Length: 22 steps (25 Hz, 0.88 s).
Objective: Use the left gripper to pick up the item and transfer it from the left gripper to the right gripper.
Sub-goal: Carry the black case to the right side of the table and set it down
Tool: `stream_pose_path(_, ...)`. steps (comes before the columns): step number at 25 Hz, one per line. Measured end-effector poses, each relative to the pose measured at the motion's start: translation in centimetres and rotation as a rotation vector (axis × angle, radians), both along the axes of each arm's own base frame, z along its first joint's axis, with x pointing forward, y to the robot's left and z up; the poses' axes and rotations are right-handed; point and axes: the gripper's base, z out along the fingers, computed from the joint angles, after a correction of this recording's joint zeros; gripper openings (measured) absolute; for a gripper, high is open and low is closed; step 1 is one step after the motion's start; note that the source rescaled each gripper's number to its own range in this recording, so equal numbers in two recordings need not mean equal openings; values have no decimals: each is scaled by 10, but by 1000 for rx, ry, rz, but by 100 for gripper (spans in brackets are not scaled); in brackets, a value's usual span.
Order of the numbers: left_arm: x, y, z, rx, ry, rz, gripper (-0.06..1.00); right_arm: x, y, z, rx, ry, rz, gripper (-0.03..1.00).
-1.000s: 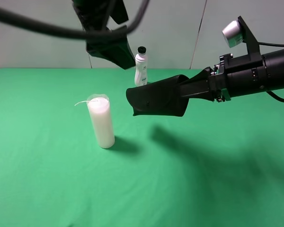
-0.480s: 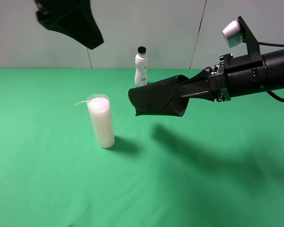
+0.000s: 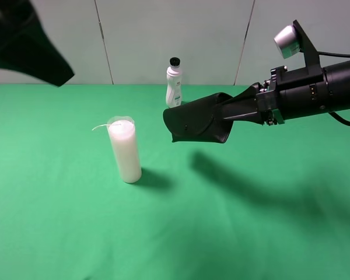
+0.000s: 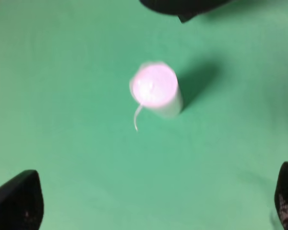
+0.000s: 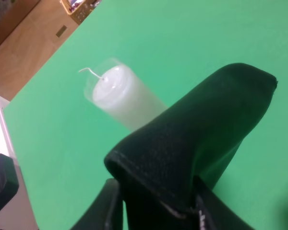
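The item, a flat black pouch (image 3: 197, 120), hangs in the air above the green table (image 3: 221, 221), held at one end by my right gripper (image 3: 236, 111), which is shut on it. In the right wrist view the pouch (image 5: 197, 134) fills the middle, between the two fingers (image 5: 105, 206). My left gripper (image 3: 29, 44) is a dark blur at the top left, well away from the pouch. In the left wrist view its fingers (image 4: 17, 203) stand wide apart with nothing between them, above the candle (image 4: 156, 88). The pouch's edge (image 4: 182, 5) shows at that view's border.
A tall white candle in glass (image 3: 124, 149) stands left of the middle of the table, and it also shows in the right wrist view (image 5: 122, 96). A small white bottle with a black cap (image 3: 174, 83) stands at the back edge. A white wall rises behind the table.
My left gripper has swung away to the left, from near the pouch to the top left corner. The right gripper keeps hold of the pouch, which has shifted slightly to the right.
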Motion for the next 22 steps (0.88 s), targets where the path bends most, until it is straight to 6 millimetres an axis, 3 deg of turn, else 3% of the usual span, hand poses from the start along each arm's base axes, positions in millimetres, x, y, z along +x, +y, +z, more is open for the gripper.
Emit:
stream_pose_path(15, -92, 88, -55, -165, -44, 207, 93, 0, 0, 0, -3, -2, -5, 8)
stream_pose_path(22, -117, 110, -70, -256, -120, 205, 93, 1, 0, 0, -4, -2, -6, 7)
